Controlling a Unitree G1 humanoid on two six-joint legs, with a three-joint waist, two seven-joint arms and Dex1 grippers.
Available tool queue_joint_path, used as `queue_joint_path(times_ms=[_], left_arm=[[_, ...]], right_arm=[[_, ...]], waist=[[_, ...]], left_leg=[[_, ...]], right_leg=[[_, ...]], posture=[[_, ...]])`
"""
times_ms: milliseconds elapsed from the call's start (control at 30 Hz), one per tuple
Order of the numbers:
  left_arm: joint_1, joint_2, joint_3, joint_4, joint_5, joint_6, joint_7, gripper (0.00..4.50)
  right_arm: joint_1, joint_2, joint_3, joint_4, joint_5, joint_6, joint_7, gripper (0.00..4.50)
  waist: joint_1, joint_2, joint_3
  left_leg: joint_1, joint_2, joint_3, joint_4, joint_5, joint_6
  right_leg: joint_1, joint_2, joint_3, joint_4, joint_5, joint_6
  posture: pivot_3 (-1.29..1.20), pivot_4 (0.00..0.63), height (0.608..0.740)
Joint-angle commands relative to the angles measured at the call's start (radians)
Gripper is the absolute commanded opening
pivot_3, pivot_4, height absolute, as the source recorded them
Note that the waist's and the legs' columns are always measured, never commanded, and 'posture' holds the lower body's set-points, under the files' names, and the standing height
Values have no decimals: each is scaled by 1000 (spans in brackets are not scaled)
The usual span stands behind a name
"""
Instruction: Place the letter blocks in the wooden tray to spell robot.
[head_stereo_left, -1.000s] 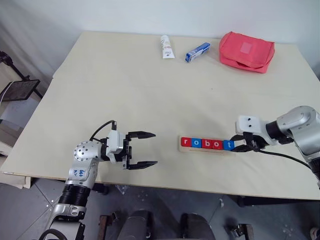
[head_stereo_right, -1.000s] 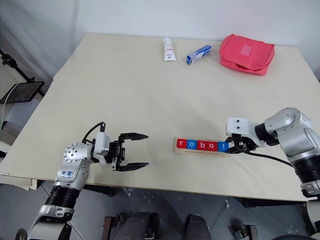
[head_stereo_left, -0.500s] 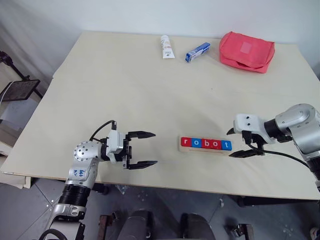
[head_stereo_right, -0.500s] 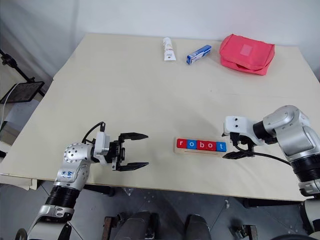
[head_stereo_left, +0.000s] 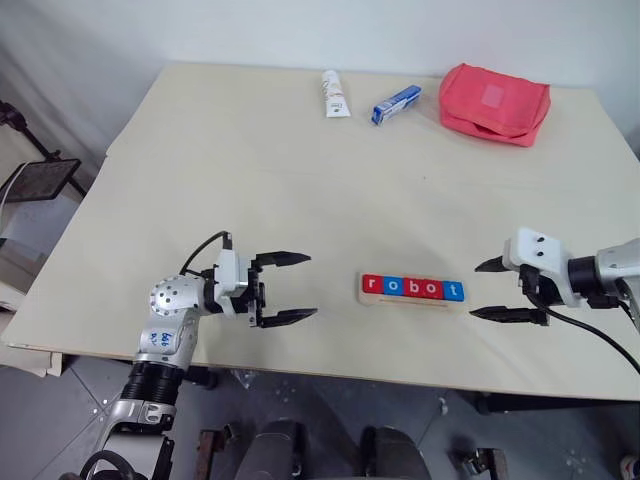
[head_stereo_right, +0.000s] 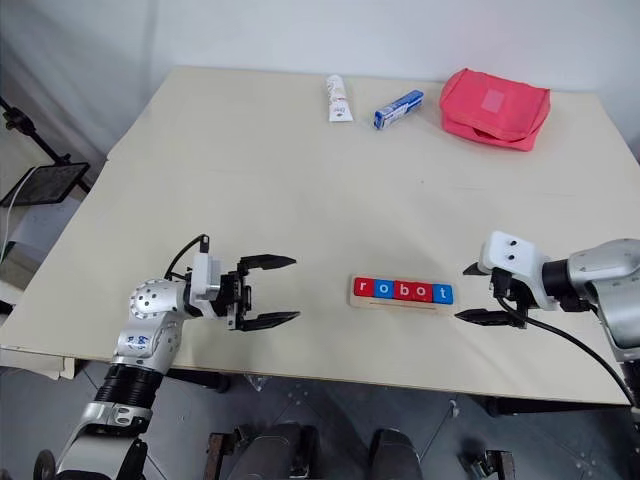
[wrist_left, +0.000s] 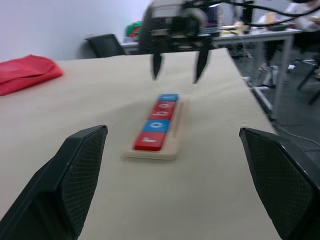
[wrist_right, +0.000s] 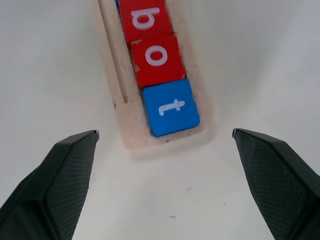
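The wooden tray (head_stereo_left: 412, 297) is lying near the front edge of the table (head_stereo_left: 250, 180), a little right of centre, and the five letter blocks (head_stereo_left: 412, 288) are sitting in it in one row, touching edge to edge, reading r, o, b, o, t from left to right: red, blue, red, red, blue. The row is filling the tray's far side, leaving a bare pale strip along its near side, so the tiles are resting against the far raised edge. Judging by this, the word is spelled and the placing work looks finished. The right gripper (head_stereo_left: 497, 290) is hovering just to the right of the tray's end, apart from it, its two black fingers spread wide and holding nothing; in the right wrist view the blue t tile (wrist_right: 171, 107) is lying free between and beyond the open fingertips, which suggests the jaws are standing wide so as to clear the last tile without nudging it. The left gripper (head_stereo_left: 290, 287) is hanging over the table well to the left of the tray, pointing toward it, fingers also spread and empty, apparently waiting out of the way. At the far edge a white tube (head_stereo_left: 333, 93), a blue-and-white box (head_stereo_left: 395, 103) and a red pouch (head_stereo_left: 493, 102) are lying well apart from the work.
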Motion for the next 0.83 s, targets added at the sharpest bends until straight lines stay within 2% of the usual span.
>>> queue_joint_path(times_ms=[33, 167, 333, 500, 833], left_arm=[[-9, 19, 54, -18, -14, 11, 50, 4500], [7, 55, 76, -5, -23, -13, 14, 4500], [23, 91, 89, 36, -46, -44, -88, 4500], [11, 103, 121, 61, -80, -22, -120, 4500], [-2, 98, 137, 60, -104, -23, -166, 4500]], right_arm=[[143, 26, -216, -21, 115, -95, 15, 4493], [326, 87, -383, 18, 237, -180, 94, 4493], [397, 106, -438, 101, 296, -261, 163, 4493], [382, 118, -473, 275, 350, -352, 236, 4493], [328, 90, -424, 318, 377, -346, 247, 4493]], waist=[[4, -1, 0], [5, -1, 0], [-3, -1, 0], [-2, -1, 0], [0, 0, 0]], left_leg=[[0, 0, -1, 0, 0, 0], [1, -1, -2, 0, 0, 0], [2, 0, 2, 0, 0, 0], [5, 1, 3, -1, 0, 0], [5, 0, 2, -1, 0, 0]], right_leg=[[1, 0, -1, 0, 0, 0], [2, 0, -2, 1, 0, 0], [3, 0, 0, -2, 0, 0], [5, 0, 1, -2, 0, 0], [5, 0, 1, -1, 0, 0]], posture=[[0, 150, 740], [0, 150, 740], [0, 150, 740], [0, 150, 740], [0, 150, 740]])
